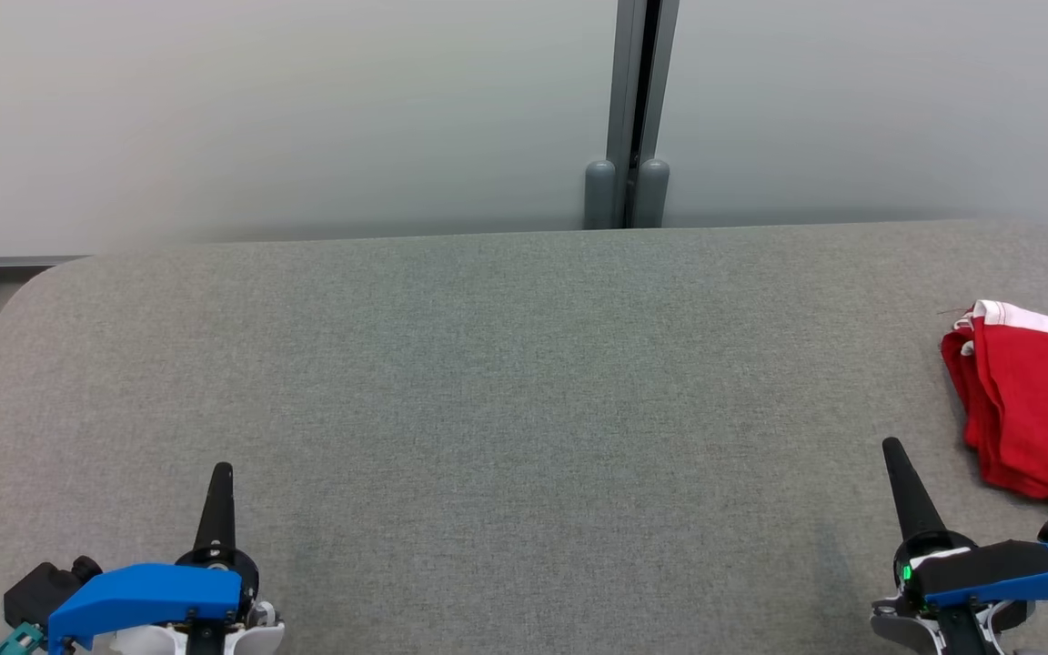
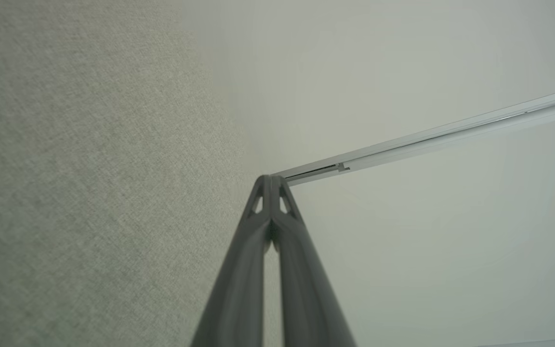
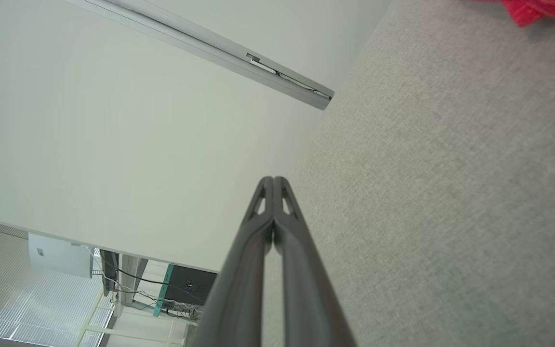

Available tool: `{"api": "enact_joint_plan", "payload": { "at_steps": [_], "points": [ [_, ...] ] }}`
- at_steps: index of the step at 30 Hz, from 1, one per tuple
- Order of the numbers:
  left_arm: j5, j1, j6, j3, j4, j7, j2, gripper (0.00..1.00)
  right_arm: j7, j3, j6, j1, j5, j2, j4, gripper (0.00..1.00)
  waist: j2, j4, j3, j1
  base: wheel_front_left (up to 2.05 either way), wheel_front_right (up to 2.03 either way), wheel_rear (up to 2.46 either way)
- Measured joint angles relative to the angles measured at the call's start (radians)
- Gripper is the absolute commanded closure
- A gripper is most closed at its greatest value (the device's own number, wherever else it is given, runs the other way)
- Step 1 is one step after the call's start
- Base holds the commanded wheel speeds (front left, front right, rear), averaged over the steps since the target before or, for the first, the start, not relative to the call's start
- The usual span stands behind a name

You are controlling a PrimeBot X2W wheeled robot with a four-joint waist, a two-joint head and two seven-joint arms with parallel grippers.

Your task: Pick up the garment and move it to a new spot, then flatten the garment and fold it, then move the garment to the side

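The grey fabric table (image 1: 488, 409) lay wide and bare through its middle, its far edge running straight under the pale wall panels and curving off at a rounded far-left corner, with a grey post (image 1: 638, 109) standing behind the far edge. The left gripper (image 1: 221, 471) sat at the near left, fingers pressed together and holding nothing, with open cloth ahead and to its right. The right gripper (image 1: 892, 446) sat at the near right, likewise clenched and empty. The red garment (image 1: 1033, 409), folded in layers with a white band along its far side, lay at the table's right edge, cut off by the frame, just right of the right gripper's tip and a little farther back, apart from the fingers. In the right wrist view a red corner of it sat at the top right, and a dark box (image 3: 188, 284) with cables stood off beyond the wall. The left wrist view gave plain table cloth, wall and a thin metal rail (image 2: 431, 137).
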Motion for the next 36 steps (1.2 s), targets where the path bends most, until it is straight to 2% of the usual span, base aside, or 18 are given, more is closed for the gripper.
{"api": "enact_joint_plan", "payload": {
  "at_steps": [36],
  "points": [
    [-0.260, -0.031, -0.029, 0.063, -0.023, 0.078, -0.006, 1.00, 0.066, -0.026, 0.000, -0.009, 0.314, -0.001, -0.023, 1.00, 0.0000, -0.014, -0.013, 0.0001, 0.00, 0.00, 0.00]
  ]
}}
